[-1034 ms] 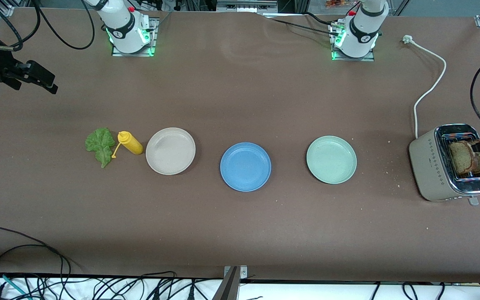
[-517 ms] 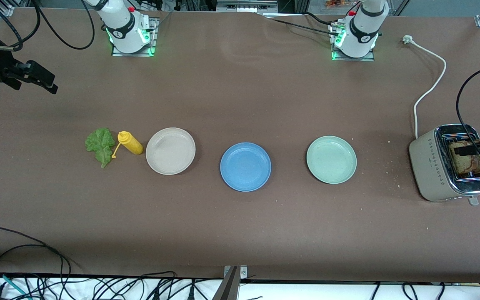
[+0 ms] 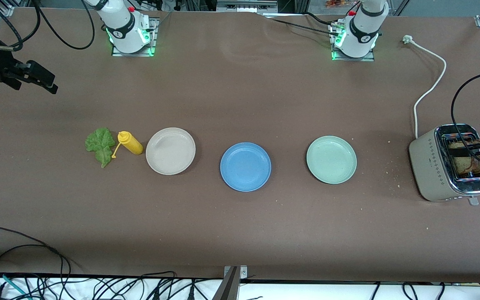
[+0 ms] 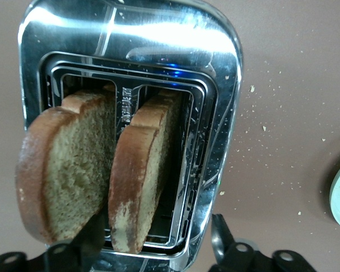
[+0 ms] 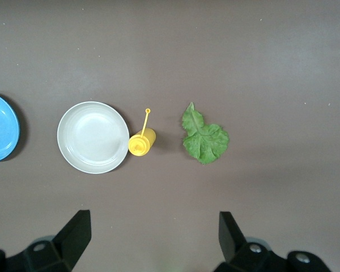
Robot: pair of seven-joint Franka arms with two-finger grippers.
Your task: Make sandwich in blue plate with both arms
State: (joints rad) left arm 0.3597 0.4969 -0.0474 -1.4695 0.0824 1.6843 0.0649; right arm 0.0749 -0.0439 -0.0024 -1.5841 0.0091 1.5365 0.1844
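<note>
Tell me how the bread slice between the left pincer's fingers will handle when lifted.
The brown speckled bread slice stands upright unsupported in the silver toaster, so probably stiff. Crumbs on the brown table suggest it sheds and may crack if squeezed. Likely light.

Two white Franka arms, black fittings

Each white base [image 3: 128,29] sits on a metal plate lit green, with a black band bearing a round logo and a red button above; looping black cables [image 3: 461,108] trail the black grippers, whose fingers [image 5: 73,231] are angular wedges with screws.
</note>
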